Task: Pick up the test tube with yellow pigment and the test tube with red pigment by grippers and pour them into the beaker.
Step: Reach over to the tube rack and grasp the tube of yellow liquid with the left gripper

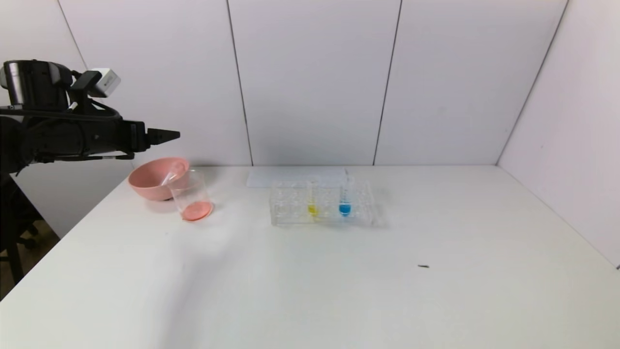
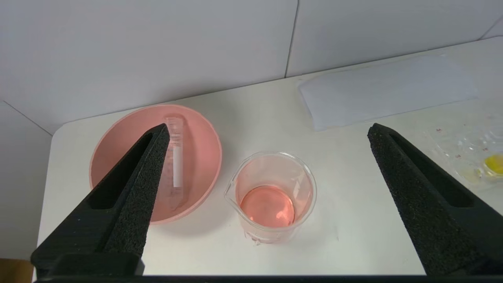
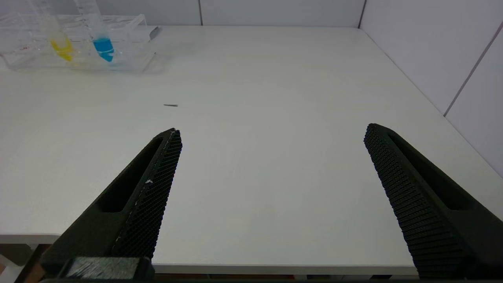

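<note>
The yellow-pigment tube (image 1: pixel 312 199) stands upright in the clear rack (image 1: pixel 290 213), next to a blue-liquid tube (image 1: pixel 345 201); it also shows in the right wrist view (image 3: pixel 59 44). The beaker (image 1: pixel 191 196) stands beside the pink bowl and holds a shallow layer of red-orange liquid (image 2: pixel 268 206). No tube with red liquid shows; an empty clear tube (image 2: pixel 177 165) lies in the bowl. My left gripper (image 1: pixel 172 135) hovers high above the bowl and beaker, open and empty (image 2: pixel 267 131). My right gripper (image 3: pixel 271 131) is open and empty over the table's near edge, outside the head view.
The pink bowl (image 1: pixel 147 177) sits at the table's back left, close to the beaker. A white sheet (image 1: pixel 295 175) lies behind the rack. A small dark speck (image 1: pixel 423 266) lies right of centre. White walls close the back and right sides.
</note>
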You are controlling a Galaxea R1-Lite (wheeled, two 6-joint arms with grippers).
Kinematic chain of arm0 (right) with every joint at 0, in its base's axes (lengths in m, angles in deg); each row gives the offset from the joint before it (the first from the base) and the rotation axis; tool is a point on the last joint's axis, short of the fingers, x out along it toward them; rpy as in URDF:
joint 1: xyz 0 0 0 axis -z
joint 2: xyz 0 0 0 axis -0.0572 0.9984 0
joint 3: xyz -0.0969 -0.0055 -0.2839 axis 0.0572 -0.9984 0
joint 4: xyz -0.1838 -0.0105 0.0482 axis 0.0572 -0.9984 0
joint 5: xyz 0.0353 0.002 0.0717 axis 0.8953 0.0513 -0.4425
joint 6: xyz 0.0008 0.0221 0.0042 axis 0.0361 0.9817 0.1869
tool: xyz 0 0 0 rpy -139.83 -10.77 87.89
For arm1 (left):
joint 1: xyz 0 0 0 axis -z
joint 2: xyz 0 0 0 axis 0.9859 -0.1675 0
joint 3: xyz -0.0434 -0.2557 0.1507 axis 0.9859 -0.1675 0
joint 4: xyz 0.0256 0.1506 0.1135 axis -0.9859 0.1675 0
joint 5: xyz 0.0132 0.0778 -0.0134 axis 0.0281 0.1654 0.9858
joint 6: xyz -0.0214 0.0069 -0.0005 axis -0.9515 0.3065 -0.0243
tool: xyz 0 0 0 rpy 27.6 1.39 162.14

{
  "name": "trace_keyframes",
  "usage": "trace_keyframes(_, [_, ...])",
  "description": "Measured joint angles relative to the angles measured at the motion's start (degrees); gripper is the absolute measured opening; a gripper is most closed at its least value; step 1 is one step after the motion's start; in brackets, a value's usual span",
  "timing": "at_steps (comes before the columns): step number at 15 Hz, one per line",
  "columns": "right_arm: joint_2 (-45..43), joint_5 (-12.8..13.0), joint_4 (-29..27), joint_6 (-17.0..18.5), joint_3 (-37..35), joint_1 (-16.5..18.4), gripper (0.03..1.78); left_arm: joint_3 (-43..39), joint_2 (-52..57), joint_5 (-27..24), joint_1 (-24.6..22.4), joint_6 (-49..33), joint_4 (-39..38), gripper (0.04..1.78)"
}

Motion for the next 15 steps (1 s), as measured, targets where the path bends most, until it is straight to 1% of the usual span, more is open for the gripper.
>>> trace_keyframes(4, [0.0, 0.0, 0.0, 0.0, 0.0, 0.0, 1.70, -4.1, 5.7, 0.7, 0.1, 0.0, 0.5, 1.76])
trace_keyframes(8, [0.0, 0.0, 0.0, 0.0, 0.0, 0.0, 1.70, -8.4, 11.3, 5.4, 0.0, 0.6, 0.7, 1.76])
trace_keyframes(9, [0.0, 0.0, 0.0, 0.0, 0.0, 0.0, 1.70, -9.5, 12.7, 5.9, 0.0, 0.6, 0.8, 1.76])
trace_keyframes(15, [0.0, 0.0, 0.0, 0.0, 0.0, 0.0, 1.70, -15.4, 20.1, 5.4, 0.1, 0.9, 0.7, 1.76])
